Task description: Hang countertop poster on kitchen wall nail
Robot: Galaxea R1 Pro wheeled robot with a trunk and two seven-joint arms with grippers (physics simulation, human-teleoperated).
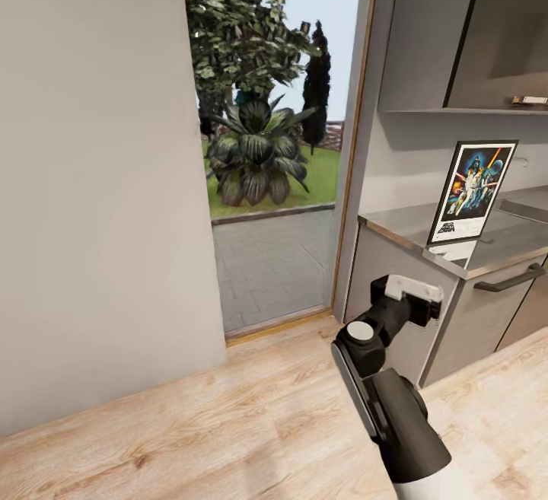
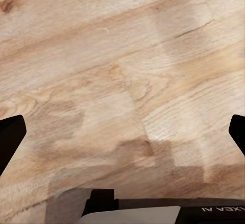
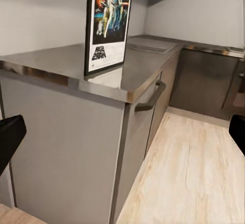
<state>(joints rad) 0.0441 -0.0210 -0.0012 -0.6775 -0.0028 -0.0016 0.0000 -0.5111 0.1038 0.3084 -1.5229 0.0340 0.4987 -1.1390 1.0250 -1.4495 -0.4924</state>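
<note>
The poster [image 1: 472,192] stands upright on the kitchen countertop [image 1: 403,227] near its left end, clear of the wall. It has a black frame, a white border and colourful figures. My right arm [image 1: 380,363] reaches towards the cabinet side below that end. In the right wrist view the poster [image 3: 107,22] is above and ahead on the countertop [image 3: 56,65]. My right gripper [image 3: 122,132] is open, well short of the poster. My left gripper [image 2: 122,132] is open over the wooden floor [image 2: 122,70], holding nothing. The wall nails are out of view.
A pale grey wall [image 1: 91,180] fills the left. A glass doorway [image 1: 274,142] beside it opens on a garden. Grey cabinets with a dark bar handle [image 1: 508,281] stand under the slab, with upper cupboards [image 1: 434,28] and a shelf above. Wooden floor [image 1: 228,424] lies in front.
</note>
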